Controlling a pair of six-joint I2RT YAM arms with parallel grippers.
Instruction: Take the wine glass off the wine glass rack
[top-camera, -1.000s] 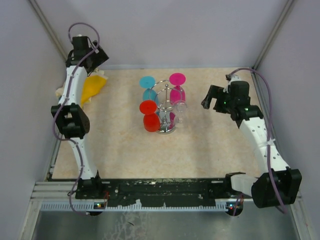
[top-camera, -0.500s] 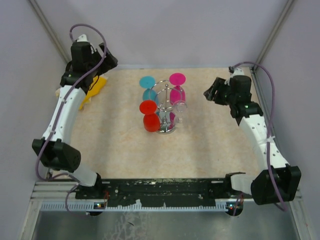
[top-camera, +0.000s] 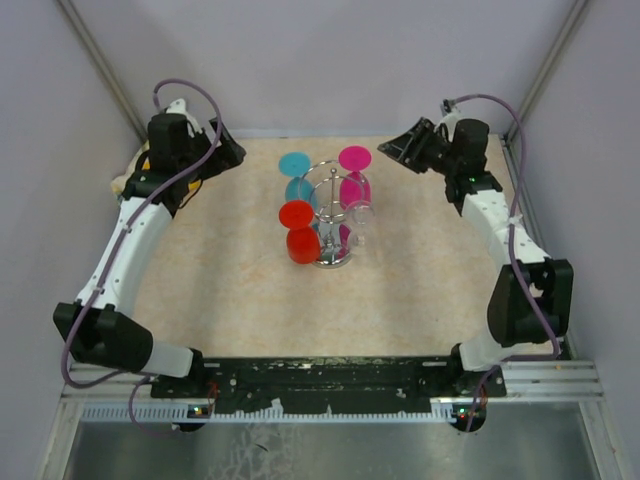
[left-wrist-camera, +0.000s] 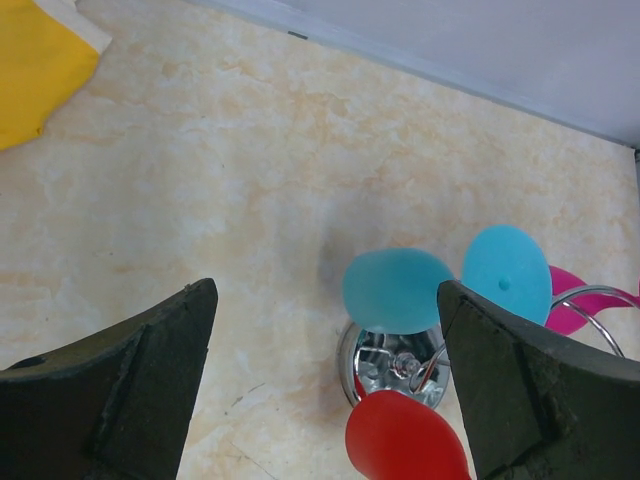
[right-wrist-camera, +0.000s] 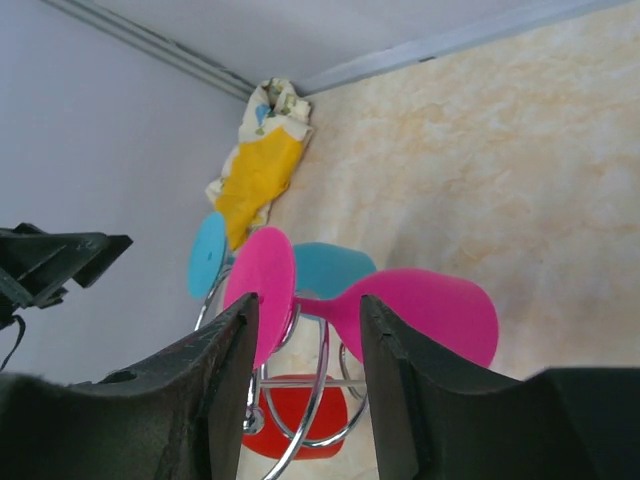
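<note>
So the wine glass rack (top-camera: 333, 228) sits mid-table (top-camera: 230, 280), with blue, pink, red and clear wine glasses (top-camera: 353, 187) all hanging on it. The left fingers (top-camera: 228, 152) hover far left, spread wide, holding nothing. The right fingers (top-camera: 398, 152) are just right of the rack, parted less, empty too. The left ones are clear of the rack, the right ones close beside it.

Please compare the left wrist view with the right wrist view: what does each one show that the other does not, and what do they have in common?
Only the left wrist view: the rack's round base, seen from above between the fingers of the open left gripper. Only the right wrist view: the partly open right gripper, the whole pink glass with bowl and foot, and the side wall. Both: the yellow cloth, blue glass, red glass, the rack's wire rings and the table.
</note>
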